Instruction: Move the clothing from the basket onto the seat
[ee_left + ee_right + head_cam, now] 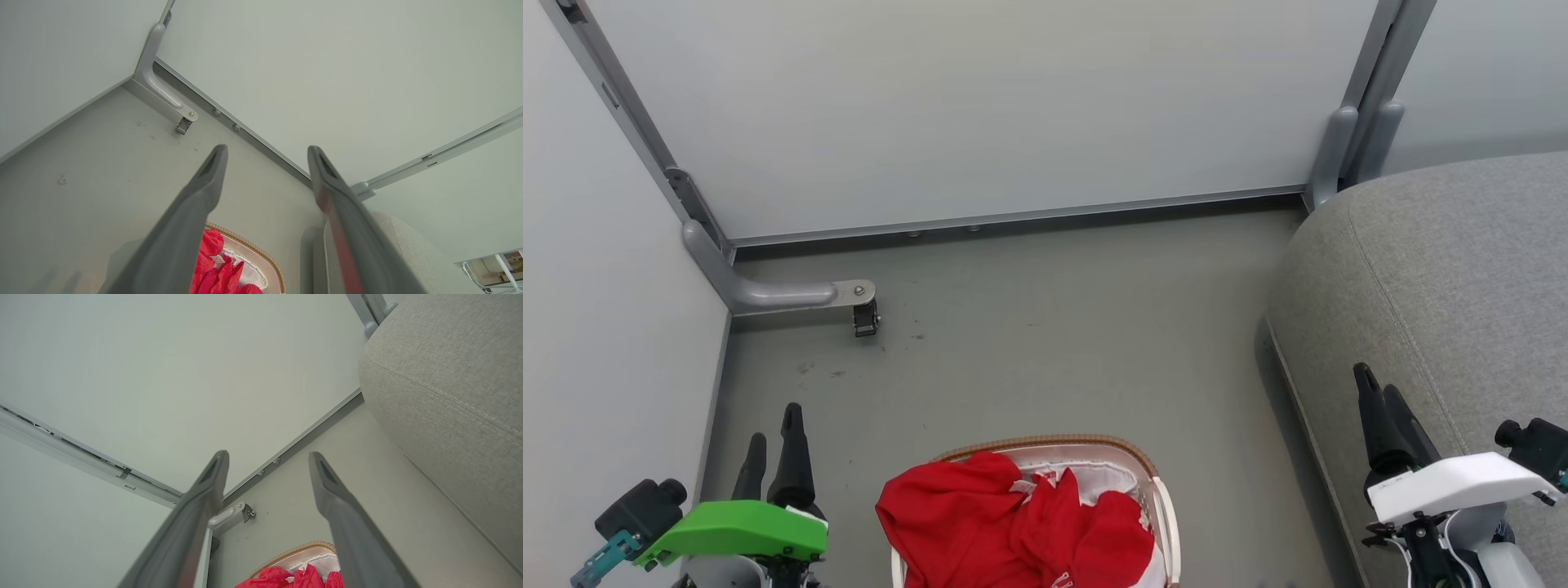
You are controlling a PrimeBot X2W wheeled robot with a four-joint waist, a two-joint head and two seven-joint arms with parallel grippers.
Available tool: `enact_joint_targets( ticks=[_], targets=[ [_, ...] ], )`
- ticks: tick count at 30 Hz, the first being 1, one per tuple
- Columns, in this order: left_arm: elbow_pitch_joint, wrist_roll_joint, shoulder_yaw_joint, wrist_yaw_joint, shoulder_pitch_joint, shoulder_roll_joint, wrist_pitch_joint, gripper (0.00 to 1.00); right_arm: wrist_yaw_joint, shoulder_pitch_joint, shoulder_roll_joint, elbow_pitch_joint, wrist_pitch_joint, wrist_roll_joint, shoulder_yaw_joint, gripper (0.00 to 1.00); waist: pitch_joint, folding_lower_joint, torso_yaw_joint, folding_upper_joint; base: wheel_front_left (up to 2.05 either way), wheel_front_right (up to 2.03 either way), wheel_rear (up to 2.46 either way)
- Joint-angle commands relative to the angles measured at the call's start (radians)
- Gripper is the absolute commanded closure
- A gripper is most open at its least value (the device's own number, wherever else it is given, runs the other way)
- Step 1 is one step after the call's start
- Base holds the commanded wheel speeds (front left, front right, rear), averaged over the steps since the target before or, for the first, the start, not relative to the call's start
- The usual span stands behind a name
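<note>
Red clothing (pixel 964 523) heaped in basket (pixel 1167 510); white lettering (pixel 1059 581) unreadable.

Red clothing (pixel 1013 531) heaped in basket (pixel 1094 441), grey seat (pixel 1445 269) at right

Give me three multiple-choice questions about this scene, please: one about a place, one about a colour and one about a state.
1. In the head view, where is the seat relative to the basket?
A. To its right
B. To its left
C. Under it

2. What colour is the basket's woven rim?
A. Blue
B. Brown
C. Black

3. How is the left hand?
A. Shut on the rim
B. Shut on a basket handle
C. Open, holding nothing

Answers:
1 A: the grey cushion lies at the right, and the basket sits at the bottom centre.
2 B: a brown braid edges the white plastic.
3 C: its fingers stand apart above the floor, while the clothing lies in the basket.
</note>
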State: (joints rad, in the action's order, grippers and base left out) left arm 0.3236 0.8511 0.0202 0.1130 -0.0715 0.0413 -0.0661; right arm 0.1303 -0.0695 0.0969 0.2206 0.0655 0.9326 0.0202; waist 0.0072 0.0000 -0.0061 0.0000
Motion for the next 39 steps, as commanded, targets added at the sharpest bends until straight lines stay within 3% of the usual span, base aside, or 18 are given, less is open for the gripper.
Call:
enact_joint_targets(
  ticks=[1,23,39],
  targets=[
    [-0.004,-0.03,-0.003,-0.009,-0.004,0.006,-0.012,0.0,0.0,-0.001,0.012,-0.016,0.012,-0.031,-0.007,0.0,-0.001,0.0,0.0,0.0,0.0,0.0,0.0],
    [0.002,-0.334,-0.044,-0.051,0.005,0.011,-0.079,0.0,0.0,0.002,0.031,-0.011,0.078,-0.336,-0.046,0.0,0.002,0.0,-0.004,0.0,0.0,0.0,0.0],
    [0.019,-0.49,-0.072,-0.073,0.02,0.014,-0.117,0.0,0.0,0.01,0.029,0.024,0.117,-0.523,-0.056,0.0,-0.006,0.0,-0.001,0.0,0.0,0.0,0.0]
  ],
)
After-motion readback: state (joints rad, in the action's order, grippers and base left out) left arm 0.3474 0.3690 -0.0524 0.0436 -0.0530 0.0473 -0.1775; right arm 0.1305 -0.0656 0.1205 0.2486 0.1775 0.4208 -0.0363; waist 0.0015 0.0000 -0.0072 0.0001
